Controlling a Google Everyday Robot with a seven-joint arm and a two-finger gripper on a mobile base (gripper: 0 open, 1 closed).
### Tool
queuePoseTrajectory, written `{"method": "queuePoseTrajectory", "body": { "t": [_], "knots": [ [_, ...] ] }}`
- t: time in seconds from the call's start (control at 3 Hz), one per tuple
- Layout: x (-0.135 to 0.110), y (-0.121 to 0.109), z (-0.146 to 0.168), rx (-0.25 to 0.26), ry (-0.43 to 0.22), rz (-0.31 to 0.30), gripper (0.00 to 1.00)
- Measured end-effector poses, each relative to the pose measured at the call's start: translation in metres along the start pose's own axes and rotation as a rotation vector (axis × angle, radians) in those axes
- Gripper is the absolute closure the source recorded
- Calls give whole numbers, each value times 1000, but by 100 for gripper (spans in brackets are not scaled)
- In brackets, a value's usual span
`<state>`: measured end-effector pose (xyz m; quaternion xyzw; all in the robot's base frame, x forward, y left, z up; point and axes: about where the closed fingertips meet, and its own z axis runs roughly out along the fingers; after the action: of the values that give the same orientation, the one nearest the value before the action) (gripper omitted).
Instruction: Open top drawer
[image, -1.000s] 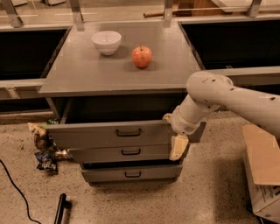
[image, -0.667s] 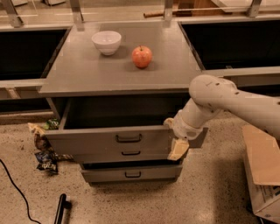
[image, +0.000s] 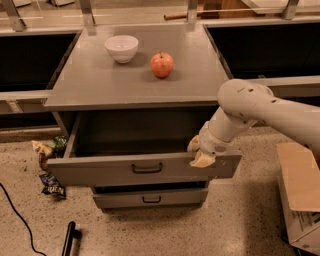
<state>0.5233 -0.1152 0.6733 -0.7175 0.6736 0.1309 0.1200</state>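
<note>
I am looking down at the grey counter (image: 100, 85), where a white bowl (image: 121, 48) and a red apple (image: 162, 65) are sitting near each other but not touching. The top drawer (image: 100, 172) is sticking far out from under the counter, and I am seeing its dark inside from above. Its small black handle (image: 146, 168) is sitting in the middle of the front. The hand (image: 198, 152) is resting right at the top edge of the drawer front, near the right end, well to the right of the handle. I cannot tell if the hand is spread or pressed together. The white arm (image: 260, 107) is reaching in from the right. A shorter grey drawer (image: 115, 200) is showing below, shut. Crumpled wrappers (image: 50, 150) are lying on the floor to the left, and a cardboard box (image: 300, 200) is standing at the right.
</note>
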Motion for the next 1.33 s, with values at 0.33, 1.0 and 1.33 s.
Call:
{"method": "queuePoseTrajectory", "body": {
  "t": [0.33, 1.0, 1.33],
  "knots": [
    [-2, 0, -6, 1, 0, 0, 100],
    [-3, 0, -7, 1, 1, 0, 81],
    [-3, 0, -7, 1, 1, 0, 57]
  ]
}}
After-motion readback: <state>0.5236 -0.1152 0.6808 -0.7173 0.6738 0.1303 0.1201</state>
